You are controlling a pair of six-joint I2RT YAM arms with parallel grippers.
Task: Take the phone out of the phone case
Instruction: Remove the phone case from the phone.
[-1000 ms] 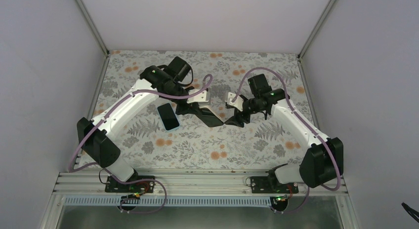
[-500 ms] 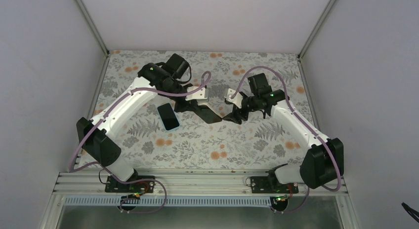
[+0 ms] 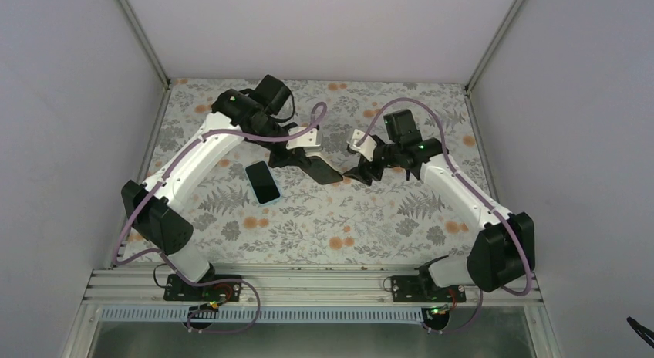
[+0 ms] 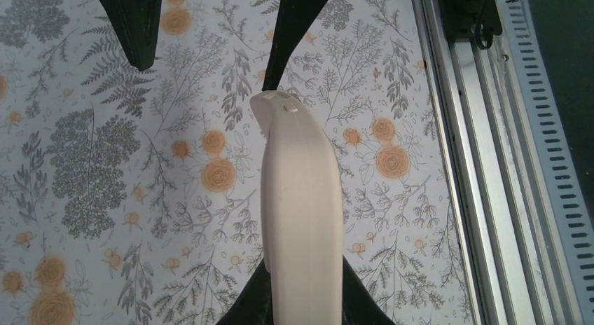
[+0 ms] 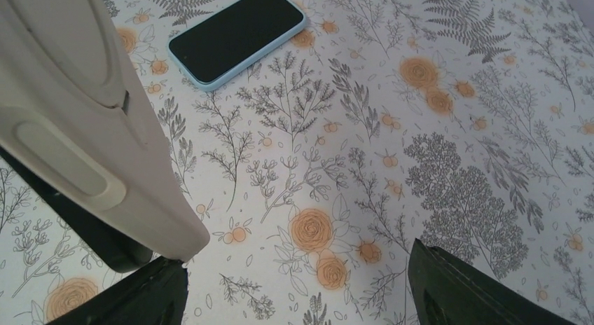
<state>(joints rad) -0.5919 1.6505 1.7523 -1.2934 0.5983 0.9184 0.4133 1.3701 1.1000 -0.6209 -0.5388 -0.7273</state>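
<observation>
White arm links, black joints, purple cables, green lights.

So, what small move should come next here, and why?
Probably the right gripper should move in and close on the phone case held up by the left gripper. The phone already lies screen-up on the table, out of the case. Only the left gripper clamps the case, and the right gripper is open.

A floral-patterned table (image 3: pixel 308 219) carries the phone (image 3: pixel 263 181), lying flat with its dark screen up.
</observation>
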